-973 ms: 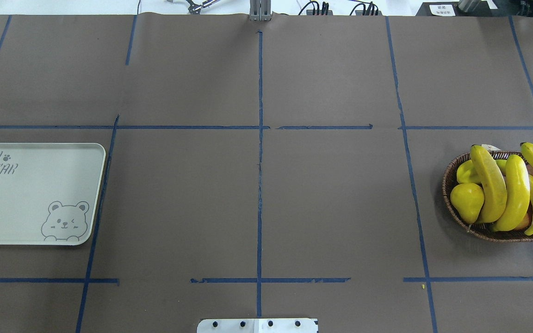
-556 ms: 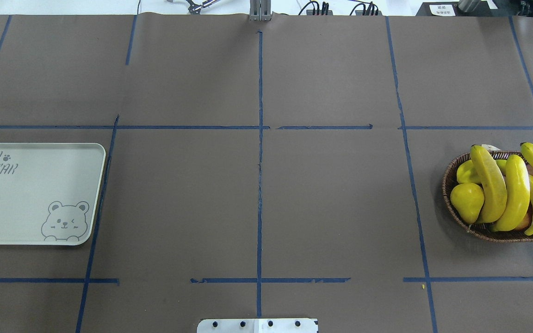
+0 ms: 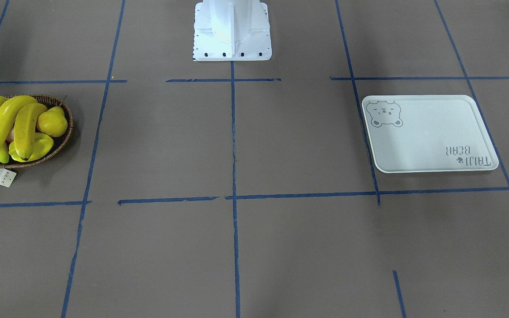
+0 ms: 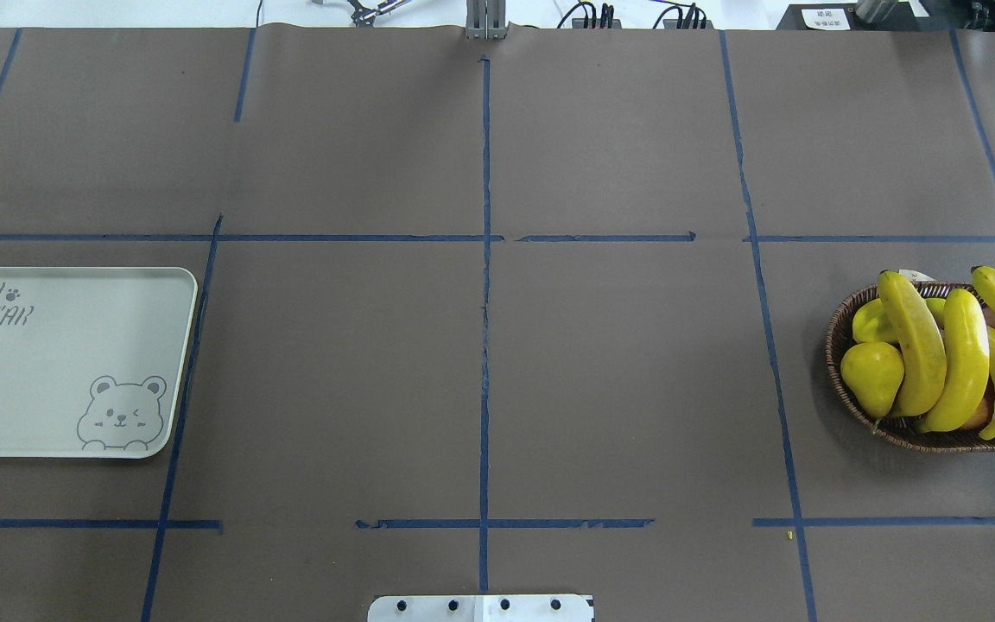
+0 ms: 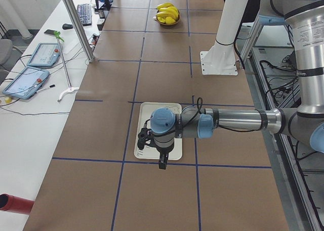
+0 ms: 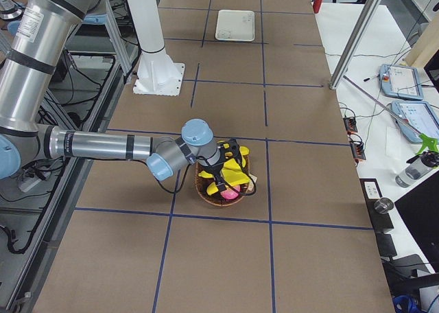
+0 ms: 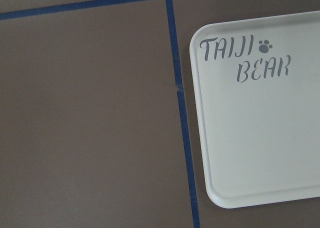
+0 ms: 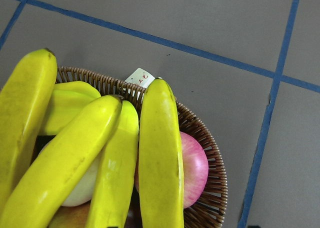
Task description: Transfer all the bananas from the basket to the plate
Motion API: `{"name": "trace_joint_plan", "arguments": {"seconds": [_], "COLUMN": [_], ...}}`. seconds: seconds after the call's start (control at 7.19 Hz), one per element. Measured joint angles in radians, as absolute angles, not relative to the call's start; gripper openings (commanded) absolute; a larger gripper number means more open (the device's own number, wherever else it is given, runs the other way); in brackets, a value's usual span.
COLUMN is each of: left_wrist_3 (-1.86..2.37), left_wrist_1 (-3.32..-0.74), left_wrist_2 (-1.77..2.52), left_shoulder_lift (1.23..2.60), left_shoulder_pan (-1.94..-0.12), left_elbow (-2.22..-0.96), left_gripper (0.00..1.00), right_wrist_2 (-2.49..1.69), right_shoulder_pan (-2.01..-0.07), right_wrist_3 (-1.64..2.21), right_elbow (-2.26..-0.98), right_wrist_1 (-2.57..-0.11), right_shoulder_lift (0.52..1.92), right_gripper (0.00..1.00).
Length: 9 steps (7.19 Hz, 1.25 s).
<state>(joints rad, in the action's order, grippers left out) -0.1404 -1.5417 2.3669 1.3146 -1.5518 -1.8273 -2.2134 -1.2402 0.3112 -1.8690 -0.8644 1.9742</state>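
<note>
The plate [image 4: 57,371] is lying flat at the left end of the table [image 4: 618,371], with its bear print facing up. The left gripper [image 5: 162,162] is hanging above the plate's edge. It is showing only from the side, so I cannot tell whether it is wide or narrow. Well apart, at the right end, the basket [image 4: 833,350] is holding all four bananas [image 4: 964,363]. They are lying side by side over a pear [image 4: 873,376] and a pink apple [image 8: 195,163]. The right gripper [image 6: 221,179] is hovering over them, and it is wide, though I cannot tell exactly how wide.
</note>
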Motion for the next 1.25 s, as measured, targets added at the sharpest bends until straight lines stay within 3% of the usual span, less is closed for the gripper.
{"name": "trace_joint_plan", "arguments": {"seconds": [0.42,0.83,1.25], "left_wrist_3": [-0.140,-0.140,-0.140], "left_wrist_1": [-1.542,-1.542,-1.542], "left_wrist_2": [2.368,2.368,2.368], "left_shoulder_lift": [1.315,1.315,1.315], "left_shoulder_pan": [-1.544,-1.543,-1.543], "left_elbow": [-1.827,-1.827,-1.827], "left_gripper": [1.00,1.00,1.00], "right_wrist_2": [-2.138,-2.120,-2.104], "right_shoulder_pan": [-1.159,-1.125,-1.088], "right_wrist_3": [0.377,0.389,0.382], "right_elbow": [-1.758,-1.742,-1.729], "right_wrist_1": [-0.675,-0.644,-0.643], "right_shoulder_lift": [1.974,1.968,1.970], "right_gripper": [0.86,0.83,0.64]}}
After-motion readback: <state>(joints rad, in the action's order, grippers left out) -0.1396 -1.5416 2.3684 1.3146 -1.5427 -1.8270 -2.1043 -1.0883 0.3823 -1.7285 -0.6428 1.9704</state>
